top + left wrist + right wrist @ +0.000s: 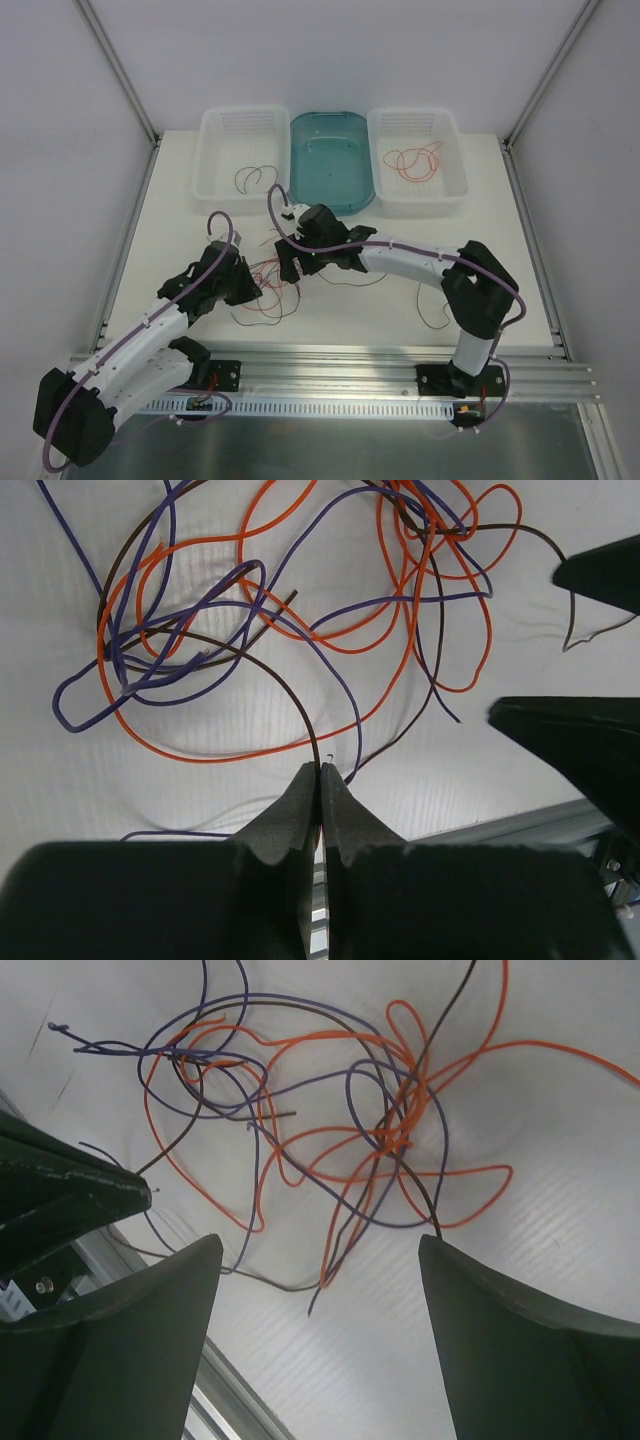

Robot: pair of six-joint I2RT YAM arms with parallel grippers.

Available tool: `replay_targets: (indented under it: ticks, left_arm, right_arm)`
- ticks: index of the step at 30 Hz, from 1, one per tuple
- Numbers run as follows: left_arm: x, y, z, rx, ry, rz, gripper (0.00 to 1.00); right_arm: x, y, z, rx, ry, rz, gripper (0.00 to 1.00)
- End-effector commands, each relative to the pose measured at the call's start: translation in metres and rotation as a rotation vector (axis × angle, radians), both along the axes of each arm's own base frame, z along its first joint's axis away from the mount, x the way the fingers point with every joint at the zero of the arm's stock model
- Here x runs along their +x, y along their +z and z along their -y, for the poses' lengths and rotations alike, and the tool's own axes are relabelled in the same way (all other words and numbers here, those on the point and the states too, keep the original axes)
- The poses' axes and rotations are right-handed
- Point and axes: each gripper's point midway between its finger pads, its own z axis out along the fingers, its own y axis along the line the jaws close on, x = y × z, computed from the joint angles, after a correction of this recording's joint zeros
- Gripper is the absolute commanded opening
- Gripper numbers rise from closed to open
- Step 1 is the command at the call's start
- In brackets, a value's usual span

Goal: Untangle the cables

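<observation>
A tangle of thin red-orange, dark brown and purple-blue cables (272, 290) lies on the white table between the two grippers. My left gripper (320, 768) is shut on a dark brown cable (300, 695) that arcs up from its tips into the tangle (300, 610); in the top view the left gripper (257, 292) sits at the tangle's left edge. My right gripper (320, 1245) is open and empty, hovering over the right edge of the tangle (370, 1130); in the top view the right gripper (289, 270) is just above the pile.
A white bin (212, 165) at the back left holds dark brown cables, a teal bin (360, 190) stands in the middle, and a white bin (455, 170) at the back right holds red-orange cables. A loose dark cable (436, 312) lies right of the pile. An aluminium rail (350, 365) runs along the near edge.
</observation>
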Motion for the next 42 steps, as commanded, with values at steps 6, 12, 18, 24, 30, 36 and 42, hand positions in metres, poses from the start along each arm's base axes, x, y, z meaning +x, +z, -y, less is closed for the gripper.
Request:
replay_targets:
  ticks: [6, 12, 18, 24, 30, 36, 42]
  left_arm:
    - [0.005, 0.021, 0.005, -0.029, -0.029, 0.091, 0.00]
    - [0.008, 0.056, -0.013, 0.021, 0.010, 0.183, 0.00]
    - [0.017, 0.120, -0.051, 0.139, 0.107, 0.357, 0.00]
    - [0.023, 0.147, -0.110, 0.391, 0.278, 0.410, 0.00]
    - [0.025, 0.138, -0.136, 0.461, 0.362, 0.355, 0.00]
    - [0.025, 0.130, -0.151, 0.520, 0.399, 0.320, 0.00]
    - [0.026, 0.119, -0.159, 0.579, 0.407, 0.282, 0.00]
  right_arm:
    - [0.020, -0.029, -0.039, 0.011, -0.006, -0.008, 0.70]
    - [0.034, -0.030, -0.008, -0.037, -0.105, 0.050, 0.05]
    - [0.045, -0.033, 0.084, -0.188, -0.288, 0.083, 0.01]
    - [0.034, -0.035, 0.199, -0.276, -0.493, 0.056, 0.01]
    - [0.026, -0.010, 0.301, -0.298, -0.770, 0.064, 0.01]
    - [0.022, 0.046, 0.353, -0.130, -0.979, 0.117, 0.01]
    - [0.014, 0.095, 0.370, -0.049, -1.051, 0.188, 0.01]
